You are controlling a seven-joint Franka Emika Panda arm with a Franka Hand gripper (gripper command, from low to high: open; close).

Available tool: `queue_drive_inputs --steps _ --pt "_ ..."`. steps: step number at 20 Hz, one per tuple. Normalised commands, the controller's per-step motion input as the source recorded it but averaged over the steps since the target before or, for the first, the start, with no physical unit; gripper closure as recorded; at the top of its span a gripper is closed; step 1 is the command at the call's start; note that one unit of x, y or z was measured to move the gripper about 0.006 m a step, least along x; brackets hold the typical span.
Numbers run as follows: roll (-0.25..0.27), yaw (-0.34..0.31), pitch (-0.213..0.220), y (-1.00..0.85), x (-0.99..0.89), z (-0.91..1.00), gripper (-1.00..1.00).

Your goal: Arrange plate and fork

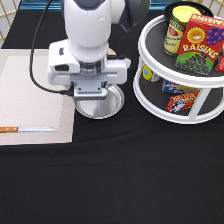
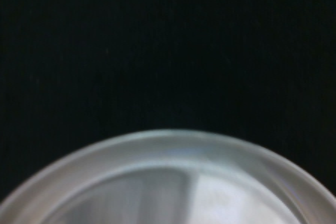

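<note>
Pincer (image 1: 91, 98): I see it low over the plate (image 1: 111, 102); grip state I cannot tell.
Plate: sits at 3 o'clock of the placemat (image 1: 35, 95).
Risk: I judge the shiny rim could slip.

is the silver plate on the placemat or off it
Off it: the plate sits on the black tablecloth, beside the placemat, under the end effector.

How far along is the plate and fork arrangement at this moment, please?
Early stage. The plate sits on the black cloth beside the placemat, not on it. The pincer is low over the plate's left part in the exterior view. No fork shows; only a knife lies on the placemat.
</note>
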Motion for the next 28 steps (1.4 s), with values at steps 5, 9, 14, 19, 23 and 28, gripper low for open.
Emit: queue_drive_inputs --steps 5,9,14,19,23,28 --pt "0.119 -0.005 -0.086 0.17 -0.09 -0.29 -1.0" --pt "0.126 -0.004 -0.035 0.03 -0.23 -0.31 -1.0" --pt "0.176 -0.018 -0.001 -0.21 -0.29 -0.43 -1.0" --pt "0.148 -0.041 0.0 -0.21 -0.28 -0.39 -1.0" --pt "0.137 -0.029 0.0 -0.28 0.09 0.03 -1.0" --pt "0.148 -0.028 0.0 -0.55 0.34 0.15 -1.0"
